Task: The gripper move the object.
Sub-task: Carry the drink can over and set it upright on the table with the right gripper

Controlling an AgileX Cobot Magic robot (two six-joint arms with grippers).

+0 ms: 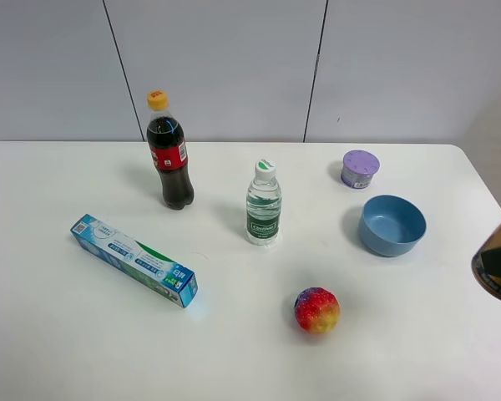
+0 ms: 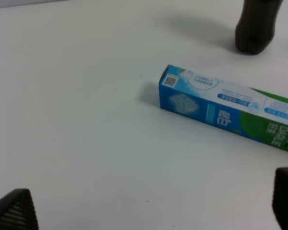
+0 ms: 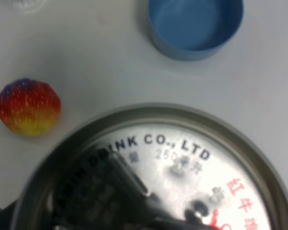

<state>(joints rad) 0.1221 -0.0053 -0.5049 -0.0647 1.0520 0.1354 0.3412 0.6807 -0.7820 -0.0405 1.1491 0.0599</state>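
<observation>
Right hand [image 3: 144, 220] is closed tight, and by the look of it has hold of the can [image 3: 182, 158]: the silver pull-tab top fills the lower half of the right wrist view, with only dark slivers of the hand at the bottom corners. In the high view the can shows as a blurred dark shape at the far right edge, apparently raised off the bench [image 1: 58, 334], right of and below the blue bowl [image 1: 392, 225]. The step in hand seems to be carrying the can to a new spot. Doing it well means holding the can upright, passing clear of the bowl's rim and the rainbow ball [image 1: 316, 310], and letting go only once the base sits flat on bare bench. The left hand [image 2: 144, 211] is wide open and empty, near the toothpaste box [image 2: 225, 112].
</observation>
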